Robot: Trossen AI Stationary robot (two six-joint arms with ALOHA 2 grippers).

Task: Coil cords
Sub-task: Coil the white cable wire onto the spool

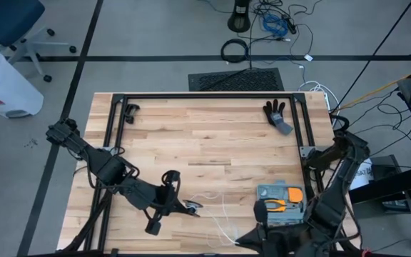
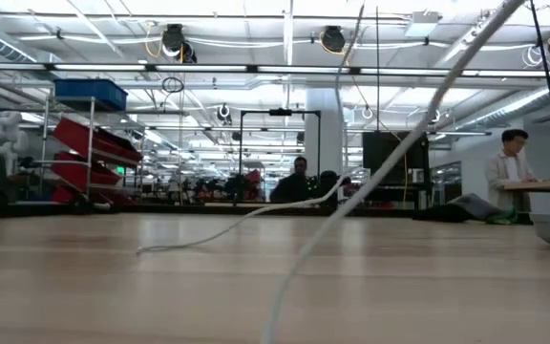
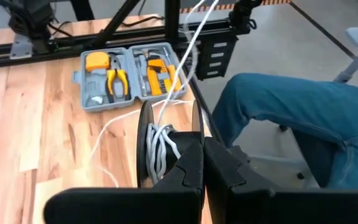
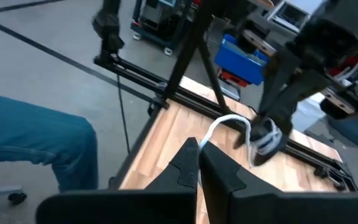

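End effectors (image 3: 202, 163) (image 4: 199, 163) clamped — reel (image 3: 166, 146), cord (image 4: 225, 122).

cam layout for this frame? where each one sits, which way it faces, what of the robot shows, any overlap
High: overhead, straight down on table; both arms show.
Low: table height, level across into the room; white cord only, no arm.
Left wrist: past left end effector, shut on reel, toward tool kit.
Right wrist: past right end effector, shut on the cord, facing the left arm.
Shared: cord in all four; a person's jeans in both wrist views.
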